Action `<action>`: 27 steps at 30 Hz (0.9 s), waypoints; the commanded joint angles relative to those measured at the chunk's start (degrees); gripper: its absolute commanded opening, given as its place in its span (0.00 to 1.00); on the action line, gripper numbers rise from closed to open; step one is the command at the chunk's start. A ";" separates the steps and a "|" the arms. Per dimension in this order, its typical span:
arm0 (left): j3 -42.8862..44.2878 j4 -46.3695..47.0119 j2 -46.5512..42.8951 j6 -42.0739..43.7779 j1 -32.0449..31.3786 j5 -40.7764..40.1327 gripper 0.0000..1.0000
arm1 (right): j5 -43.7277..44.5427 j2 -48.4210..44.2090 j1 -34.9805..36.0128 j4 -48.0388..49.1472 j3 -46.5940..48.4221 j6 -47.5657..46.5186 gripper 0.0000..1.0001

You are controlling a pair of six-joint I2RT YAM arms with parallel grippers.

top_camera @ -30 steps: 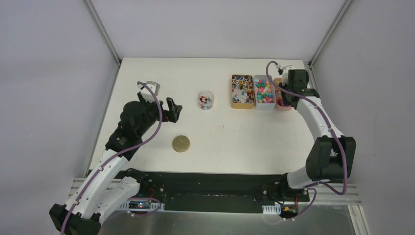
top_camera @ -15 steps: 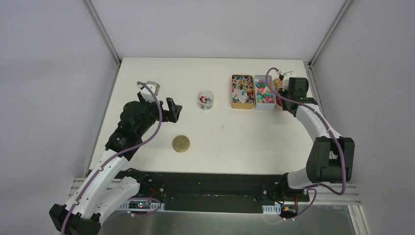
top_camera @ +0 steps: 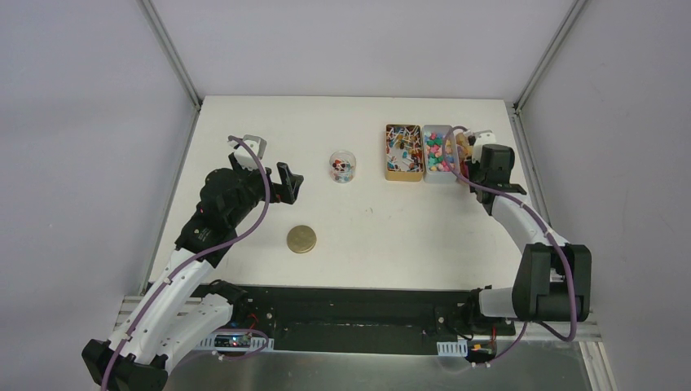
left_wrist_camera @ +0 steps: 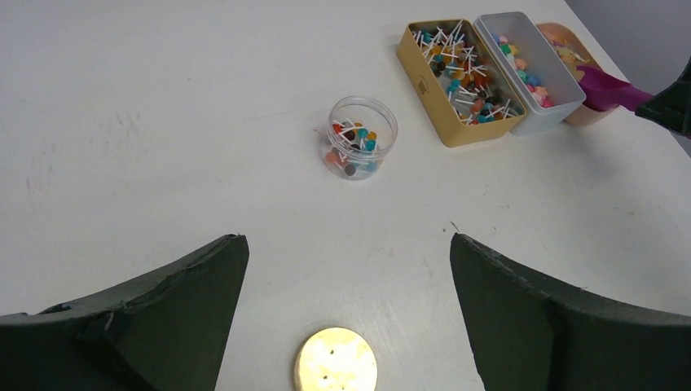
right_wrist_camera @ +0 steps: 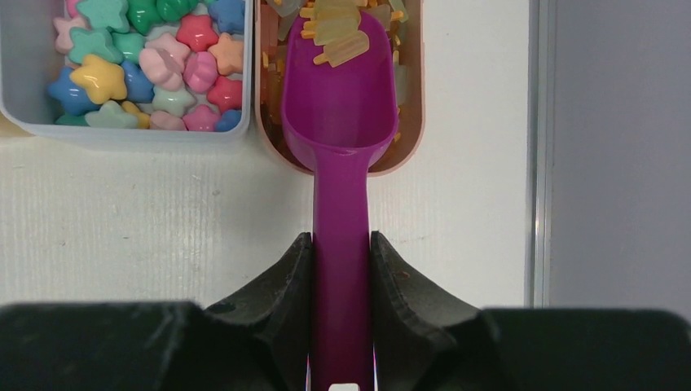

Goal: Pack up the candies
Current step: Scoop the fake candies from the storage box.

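Candies: sorted into three tubs in a row at 1 o'clock on the table: gold tin, white tub, peach tub. A few more sit in the clear jar near centre. Right gripper is clamped on the handle of the magenta scoop. Scoop bowl is over the peach tub, amber pieces at its tip. Left gripper has fingers spread wide, holding nothing, at the jar's 9 o'clock. Gold lid lies flat at the jar's 7 o'clock.
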 commanded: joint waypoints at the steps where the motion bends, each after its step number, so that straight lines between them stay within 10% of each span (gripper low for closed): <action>1: -0.42 1.85 -0.91 1.18 0.35 -1.16 0.99 | 1.35 -4.38 -0.49 7.01 -4.90 0.80 0.00; 27: -0.38 1.86 -0.77 1.21 0.35 -1.17 0.99 | -0.47 -14.43 -0.77 27.25 -18.13 -2.01 0.00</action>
